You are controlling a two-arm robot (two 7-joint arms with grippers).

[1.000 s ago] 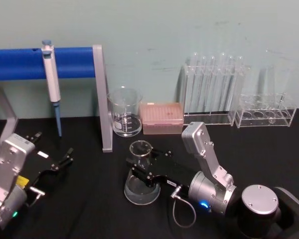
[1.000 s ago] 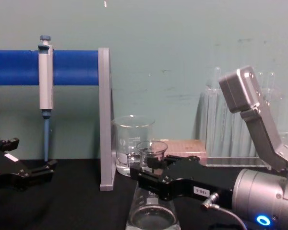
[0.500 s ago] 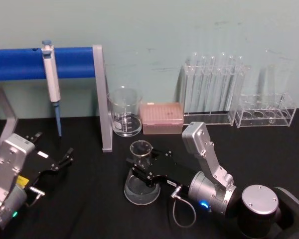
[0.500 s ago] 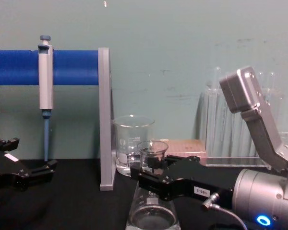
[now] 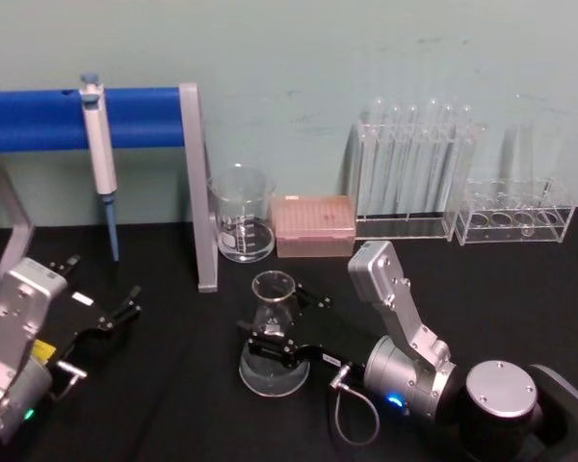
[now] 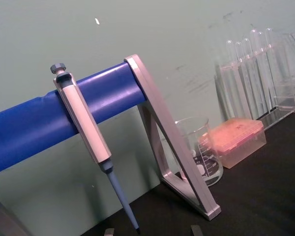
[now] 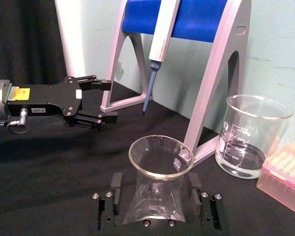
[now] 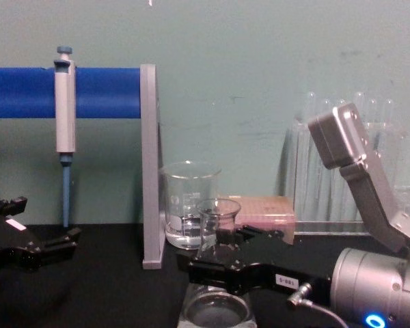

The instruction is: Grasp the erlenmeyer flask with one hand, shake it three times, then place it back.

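Observation:
The erlenmeyer flask (image 5: 270, 339) stands upright on the black table, with a little clear liquid in its wide base. My right gripper (image 5: 275, 322) reaches in from the right, and its black fingers sit on either side of the neck. In the right wrist view the flask (image 7: 157, 189) rises between the two fingers (image 7: 116, 189) with a small gap on each side, so the gripper (image 7: 157, 196) is open. The chest view shows the flask (image 8: 217, 222) with the gripper (image 8: 219, 256) low around it. My left gripper (image 5: 106, 284) rests open at the table's left.
A glass beaker (image 5: 242, 226) with some liquid and a pink tip box (image 5: 313, 226) stand just behind the flask. A pipette (image 5: 98, 144) hangs on the blue bar stand (image 5: 39, 120), whose grey post (image 5: 197, 192) is nearby. Test tube racks (image 5: 414, 173) line the back right.
My right gripper's fingers have spread apart from the flask's neck and sit a little lower. The flask stays standing on the table. The left arm has not moved.

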